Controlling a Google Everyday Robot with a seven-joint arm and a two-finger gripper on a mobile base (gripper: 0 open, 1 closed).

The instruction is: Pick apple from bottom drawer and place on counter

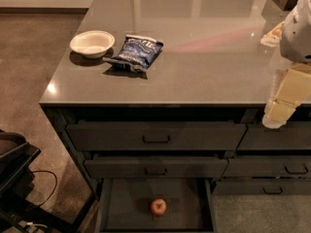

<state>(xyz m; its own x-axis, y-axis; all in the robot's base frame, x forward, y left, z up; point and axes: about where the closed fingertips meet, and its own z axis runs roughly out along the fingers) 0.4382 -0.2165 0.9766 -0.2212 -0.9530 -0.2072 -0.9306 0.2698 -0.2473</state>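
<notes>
Progress nil: apple at bottom centre, lying untouched on drawer floor. At right edge, gripper beside counter front, well apart from apple; open. Reaching, grasping, lifting, placing on counter all remaining.

Your arm was only partly in view, hard against the right edge of the frame. The top part was a white rounded housing, cut off by the border. Below it, a cream boxy section angled down and slightly left. That section was one of the gripper's fingers, on the right side at about mid-height of the frame. It was pale cream, tilted and pointing downward.
</notes>
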